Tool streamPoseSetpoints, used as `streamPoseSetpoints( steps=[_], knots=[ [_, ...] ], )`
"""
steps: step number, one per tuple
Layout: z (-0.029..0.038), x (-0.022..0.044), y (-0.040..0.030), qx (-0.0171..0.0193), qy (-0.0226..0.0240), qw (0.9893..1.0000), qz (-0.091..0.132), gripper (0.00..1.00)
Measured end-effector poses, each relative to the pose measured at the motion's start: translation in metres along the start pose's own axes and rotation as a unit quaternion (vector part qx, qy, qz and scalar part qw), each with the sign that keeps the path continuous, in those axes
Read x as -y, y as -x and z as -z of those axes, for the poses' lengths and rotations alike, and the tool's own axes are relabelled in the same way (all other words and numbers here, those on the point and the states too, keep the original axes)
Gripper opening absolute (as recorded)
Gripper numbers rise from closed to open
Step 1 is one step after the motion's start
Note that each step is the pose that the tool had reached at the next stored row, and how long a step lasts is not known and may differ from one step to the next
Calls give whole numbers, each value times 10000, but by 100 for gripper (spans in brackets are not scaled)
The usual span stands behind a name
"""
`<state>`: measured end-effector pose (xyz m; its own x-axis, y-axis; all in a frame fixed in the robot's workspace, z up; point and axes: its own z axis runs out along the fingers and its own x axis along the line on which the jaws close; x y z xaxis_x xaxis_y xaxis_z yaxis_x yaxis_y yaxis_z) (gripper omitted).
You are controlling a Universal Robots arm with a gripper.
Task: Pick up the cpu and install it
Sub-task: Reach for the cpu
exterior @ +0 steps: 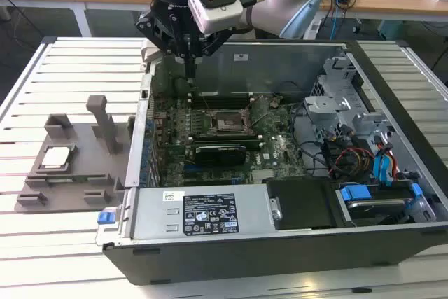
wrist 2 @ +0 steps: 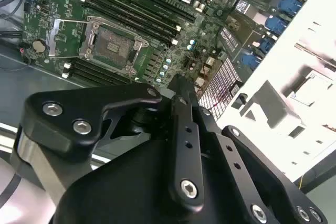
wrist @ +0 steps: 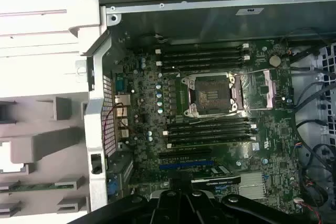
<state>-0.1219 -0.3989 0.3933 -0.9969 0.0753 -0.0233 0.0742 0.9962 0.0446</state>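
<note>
cpu (exterior: 56, 157) on grey tray (exterior: 78, 177), slatted table (exterior: 49, 251)

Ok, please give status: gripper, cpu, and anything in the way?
Gripper shut, above motherboard inside case. Cpu lies on grey tray, exterior view's left, untouched. Socket empty, nothing on it.

Bright top light makes the white bench (wrist: 42, 40) beside the claw (exterior: 190, 68) glare; the case (wrist: 210, 19) below looks dimmer.
</note>
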Motion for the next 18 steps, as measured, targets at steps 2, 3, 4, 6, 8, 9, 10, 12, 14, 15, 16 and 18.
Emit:
streamPoseSetpoints(
  steps=[2, 3, 4, 6, 8, 9, 10, 12, 14, 15, 16, 18],
  knots=[
    [1, 2, -26, 0, 0, 10000, -1, 11],
    [2, 5, -66, 0, 0, 10000, 0, 11],
    [2, 6, -84, 0, 0, 10000, 0, 11],
    [3, 8, -109, 0, 0, 10000, 0, 11],
    [4, 10, -139, 0, 0, 10000, 0, 11],
    [4, 11, -153, 0, 0, 10000, 0, 11],
    [4, 12, -166, 0, 0, 10000, 0, 11],
    [5, 14, -190, 0, 0, 10000, 0, 11],
    [5, 16, -216, 0, 0, 10000, 0, 11],
    [5, 18, -236, 0, 0, 10000, 0, 11],
    [6, 19, -255, 0, -1, 10000, 0, 11],
    [6, 21, -283, 0, 0, 10000, 0, 11]
  ],
)
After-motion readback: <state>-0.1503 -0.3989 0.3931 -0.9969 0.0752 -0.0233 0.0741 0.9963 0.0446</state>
